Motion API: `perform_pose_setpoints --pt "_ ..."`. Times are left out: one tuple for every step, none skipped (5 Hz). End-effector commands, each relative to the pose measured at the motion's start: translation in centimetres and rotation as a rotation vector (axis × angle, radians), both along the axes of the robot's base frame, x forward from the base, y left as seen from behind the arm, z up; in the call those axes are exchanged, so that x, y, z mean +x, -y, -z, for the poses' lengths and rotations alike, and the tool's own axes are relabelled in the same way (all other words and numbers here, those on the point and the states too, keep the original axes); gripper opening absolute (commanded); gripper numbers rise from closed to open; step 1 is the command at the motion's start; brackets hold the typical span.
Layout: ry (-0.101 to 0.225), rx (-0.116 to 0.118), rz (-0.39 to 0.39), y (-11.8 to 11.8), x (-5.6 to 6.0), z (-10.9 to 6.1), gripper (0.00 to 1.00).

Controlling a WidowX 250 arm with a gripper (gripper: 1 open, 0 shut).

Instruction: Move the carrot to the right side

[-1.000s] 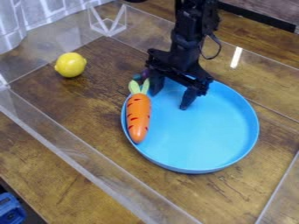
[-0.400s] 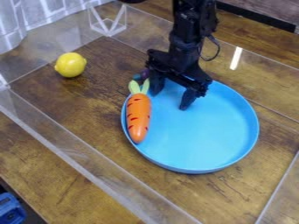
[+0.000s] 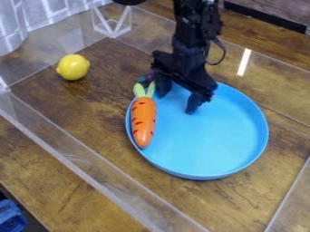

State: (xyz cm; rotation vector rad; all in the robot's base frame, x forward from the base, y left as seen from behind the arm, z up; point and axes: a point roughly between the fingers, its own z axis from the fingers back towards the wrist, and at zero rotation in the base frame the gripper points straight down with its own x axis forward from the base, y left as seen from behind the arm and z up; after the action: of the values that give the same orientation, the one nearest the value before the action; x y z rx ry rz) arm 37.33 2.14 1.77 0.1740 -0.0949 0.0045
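A round blue plate point(image 3: 230, 149) sits on the wooden tabletop point(image 3: 72, 118), reaching from below the tool out to its right. The carrot point(image 3: 144, 120) lies on the plate's left rim, just below and left of the tool, green top pointing up toward the tool's left finger. The tool point(image 3: 179, 100) points steeply down over the plate's upper left part, its fingers spread wide and holding nothing. Farther off, well to the tool's left, a yellow lemon point(image 3: 72, 67) rests on the tabletop.
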Motion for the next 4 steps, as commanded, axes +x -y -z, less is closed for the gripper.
perform_pose_setpoints --pt "-0.122 0.018 -0.029 -2.9 -2.4 1.5 1.0" --pt "-0.134 0.018 -0.055 -3.9 -2.4 1.1 1.0" --pt "-0.146 0.02 -0.059 -4.1 -2.7 1.2 1.0" --pt "-0.156 0.022 -0.063 -4.4 -3.0 1.2 1.0"
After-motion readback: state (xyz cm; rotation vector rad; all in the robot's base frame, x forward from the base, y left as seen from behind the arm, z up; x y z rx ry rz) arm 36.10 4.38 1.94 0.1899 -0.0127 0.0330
